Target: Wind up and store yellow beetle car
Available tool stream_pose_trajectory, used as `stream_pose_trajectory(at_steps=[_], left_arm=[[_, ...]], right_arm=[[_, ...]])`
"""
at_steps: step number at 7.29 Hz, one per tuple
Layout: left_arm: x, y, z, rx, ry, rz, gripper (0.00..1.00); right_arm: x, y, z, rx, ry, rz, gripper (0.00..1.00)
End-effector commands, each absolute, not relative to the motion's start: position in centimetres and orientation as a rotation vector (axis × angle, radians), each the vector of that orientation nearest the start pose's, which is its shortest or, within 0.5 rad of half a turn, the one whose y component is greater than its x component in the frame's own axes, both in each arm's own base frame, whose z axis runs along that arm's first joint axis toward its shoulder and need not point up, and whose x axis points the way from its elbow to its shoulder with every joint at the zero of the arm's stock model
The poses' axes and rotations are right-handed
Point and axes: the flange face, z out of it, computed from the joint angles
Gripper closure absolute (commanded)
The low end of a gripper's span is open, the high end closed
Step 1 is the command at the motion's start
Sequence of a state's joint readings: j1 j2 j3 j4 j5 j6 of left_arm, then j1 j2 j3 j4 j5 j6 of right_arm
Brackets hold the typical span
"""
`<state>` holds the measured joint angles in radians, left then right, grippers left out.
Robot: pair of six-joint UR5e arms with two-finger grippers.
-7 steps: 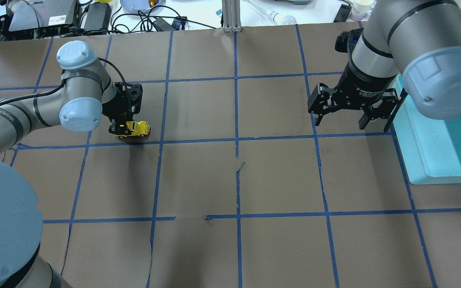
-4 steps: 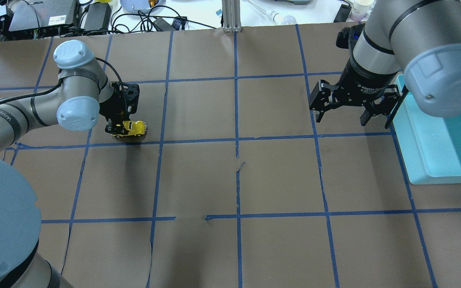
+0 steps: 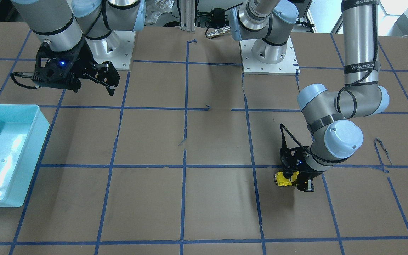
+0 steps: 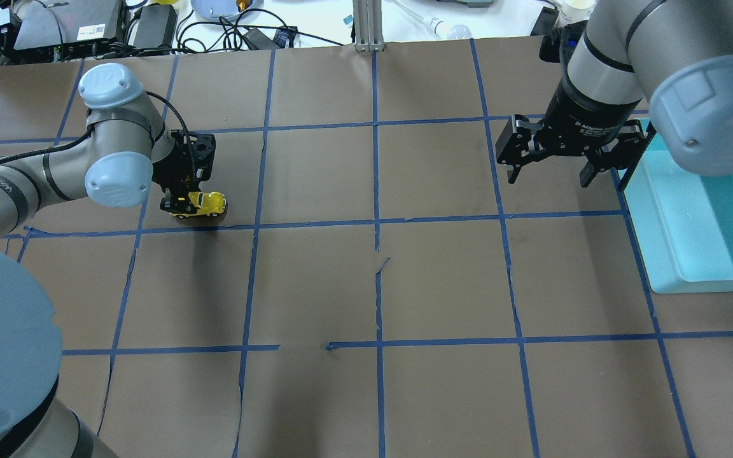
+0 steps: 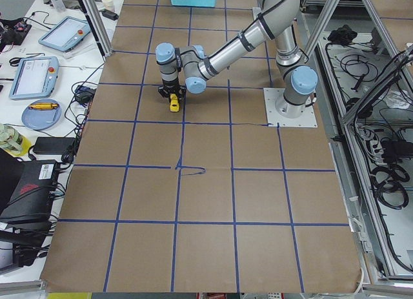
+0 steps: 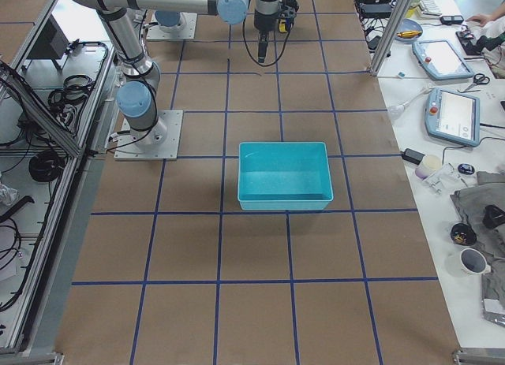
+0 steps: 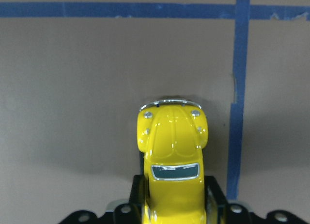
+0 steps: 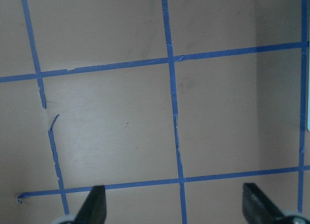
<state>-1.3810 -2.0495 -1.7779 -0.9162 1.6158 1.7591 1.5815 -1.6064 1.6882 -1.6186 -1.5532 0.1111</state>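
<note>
Beetle car [image 4: 206,202] on table [image 4: 443,286] left side; bin [image 4: 710,238] at right edge.

Slightly farther left: yellow beetle car [image 4: 204,202].

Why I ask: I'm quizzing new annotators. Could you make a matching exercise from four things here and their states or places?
Column one:
1. yellow beetle car
2. left end effector
3. right end effector
4. teal bin

Column two:
A. open, holding nothing
B. far over on the robot's right side
C. gripped, nose sticking out
D. shut on the toy

Pairs: 1-C, 2-D, 3-A, 4-B.
</note>
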Motion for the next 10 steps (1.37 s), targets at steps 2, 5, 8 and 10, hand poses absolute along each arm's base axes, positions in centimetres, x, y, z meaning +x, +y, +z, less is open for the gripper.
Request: stream_pose_trajectory(at_steps=[2,5,8,10], left_arm=[[-1.3,-60.9,18.9,2.216,2.218,0.097,1.00],[-1.2,-61.0,18.8,2.254,2.182,0.095,1.00],[1.3,-60.8,18.6,2.226,2.224,0.094,1.00],[1.3,-60.7,18.5,2.226,2.224,0.097,1.00]], right_arm=[[13.9,-46.9,44.7,0.178,3.136,0.068,0.00],[12.9,-47.5,44.9,0.214,3.146,0.030,0.00],[11.6,-47.6,44.6,0.232,3.149,0.057,0.00],[11.7,-47.3,44.6,0.225,3.162,0.061,0.00]])
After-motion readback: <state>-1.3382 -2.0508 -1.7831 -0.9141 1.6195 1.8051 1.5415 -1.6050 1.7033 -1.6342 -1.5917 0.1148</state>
